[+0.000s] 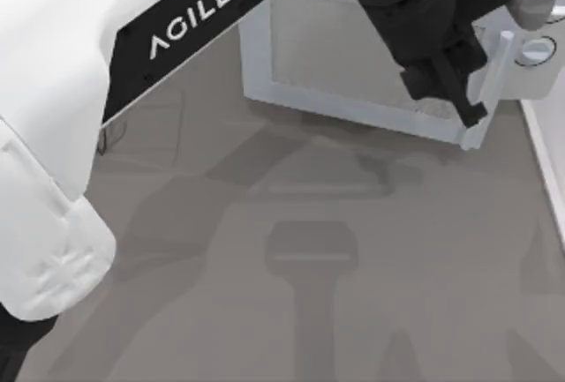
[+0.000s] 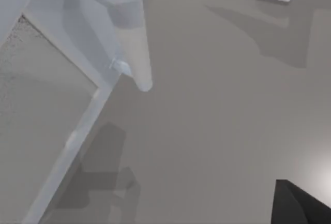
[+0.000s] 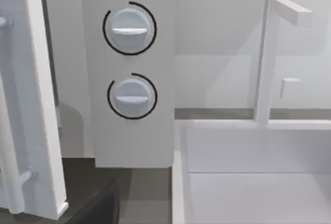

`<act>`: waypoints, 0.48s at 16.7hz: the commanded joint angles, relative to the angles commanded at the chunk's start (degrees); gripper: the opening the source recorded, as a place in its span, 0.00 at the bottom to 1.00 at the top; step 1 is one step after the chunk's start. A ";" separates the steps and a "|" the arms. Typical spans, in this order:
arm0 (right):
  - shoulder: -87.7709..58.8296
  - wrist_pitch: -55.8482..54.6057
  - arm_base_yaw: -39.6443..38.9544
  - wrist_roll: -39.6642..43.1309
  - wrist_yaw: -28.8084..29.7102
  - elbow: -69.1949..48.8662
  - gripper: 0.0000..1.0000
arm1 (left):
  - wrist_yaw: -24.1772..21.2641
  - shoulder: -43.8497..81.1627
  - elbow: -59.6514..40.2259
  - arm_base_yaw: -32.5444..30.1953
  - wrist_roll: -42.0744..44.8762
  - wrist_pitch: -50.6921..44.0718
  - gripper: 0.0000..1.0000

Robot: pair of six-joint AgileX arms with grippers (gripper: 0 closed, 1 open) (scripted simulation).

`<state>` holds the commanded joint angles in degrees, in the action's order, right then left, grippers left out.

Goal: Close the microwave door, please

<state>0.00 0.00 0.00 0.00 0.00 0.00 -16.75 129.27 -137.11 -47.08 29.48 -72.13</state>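
The left arm's black two-finger gripper (image 1: pixel 459 91), fingers slightly apart, hangs beside the pale bar handle (image 1: pixel 491 91) of the flat white windowed microwave door (image 1: pixel 344 56), far right.

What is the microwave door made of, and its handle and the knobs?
The microwave door looks like smooth matte white plastic around a speckled, greyish see-through window, maybe glass. Its handle looks like pale plastic. The knobs look like dull grey-blue plastic.

Two knobs (image 3: pixel 129 61) beside the nearly shut microwave door (image 3: pixel 44 105).

Grey table (image 1: pixel 353 311), white sink (image 3: pixel 248 182)
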 joint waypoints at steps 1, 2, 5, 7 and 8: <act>0.00 0.00 0.00 0.00 0.00 0.00 1.00 | 0.00 0.04 -0.04 -0.05 -0.01 -0.06 0.00; 0.00 0.00 0.00 0.00 0.00 0.00 1.00 | -0.01 0.25 -0.28 -0.28 -0.07 -0.34 0.00; 0.00 0.00 0.00 0.00 0.00 0.00 1.00 | 0.00 2.06 -1.90 -1.09 -0.72 -2.12 0.00; 0.00 0.00 0.00 0.00 0.00 0.00 1.00 | -0.09 3.95 -3.54 -1.42 -1.29 -3.65 0.00; 0.00 0.00 0.00 0.00 0.00 0.00 1.00 | -0.13 4.90 -4.56 -1.58 -1.55 -4.37 0.00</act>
<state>0.00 0.00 0.00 0.00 0.00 0.00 -16.88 134.17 -141.67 -48.67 27.93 -76.50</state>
